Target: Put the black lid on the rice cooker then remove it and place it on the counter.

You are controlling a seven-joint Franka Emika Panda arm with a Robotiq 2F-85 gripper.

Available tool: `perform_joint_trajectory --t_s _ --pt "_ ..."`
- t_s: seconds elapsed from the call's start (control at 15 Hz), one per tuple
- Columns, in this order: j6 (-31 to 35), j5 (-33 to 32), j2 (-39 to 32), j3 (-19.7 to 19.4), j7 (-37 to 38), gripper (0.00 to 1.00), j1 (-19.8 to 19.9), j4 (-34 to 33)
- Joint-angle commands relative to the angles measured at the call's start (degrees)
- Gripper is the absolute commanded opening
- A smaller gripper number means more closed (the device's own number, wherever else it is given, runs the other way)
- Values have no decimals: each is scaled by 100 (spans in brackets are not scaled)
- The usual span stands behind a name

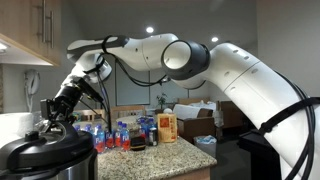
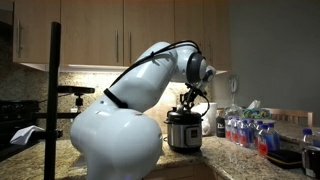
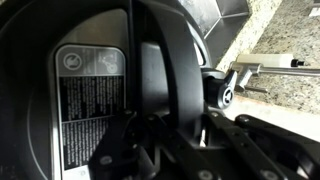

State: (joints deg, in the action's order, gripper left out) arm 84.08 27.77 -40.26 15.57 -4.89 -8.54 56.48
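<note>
In an exterior view a cluster of bottles stands at three o'clock from the rice cooker, with an orange box further along the same way. Wall cabinets hang at twelve o'clock, level with the upper part of the arm.

The counter runs to a rounded edge at four o'clock. Bare speckled stone shows at two o'clock in the wrist view, beside the cooker.

The black lid sits on top of the cooker, glossy and shallow-domed. Up close it bears a printed label (its text is too small to read).

The gripper comes down at the lid's centre, jaws drawn together and clamped on the raised handle.
</note>
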Motion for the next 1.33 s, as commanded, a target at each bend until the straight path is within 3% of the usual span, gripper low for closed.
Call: perform_joint_trajectory --t_s 0.0,0.47,1.27 --pt "129 168 123 96 68 0 -20 -38" --pt "369 146 232 183 48 0 -94 -89" --pt "806 231 557 158 74 0 195 -25"
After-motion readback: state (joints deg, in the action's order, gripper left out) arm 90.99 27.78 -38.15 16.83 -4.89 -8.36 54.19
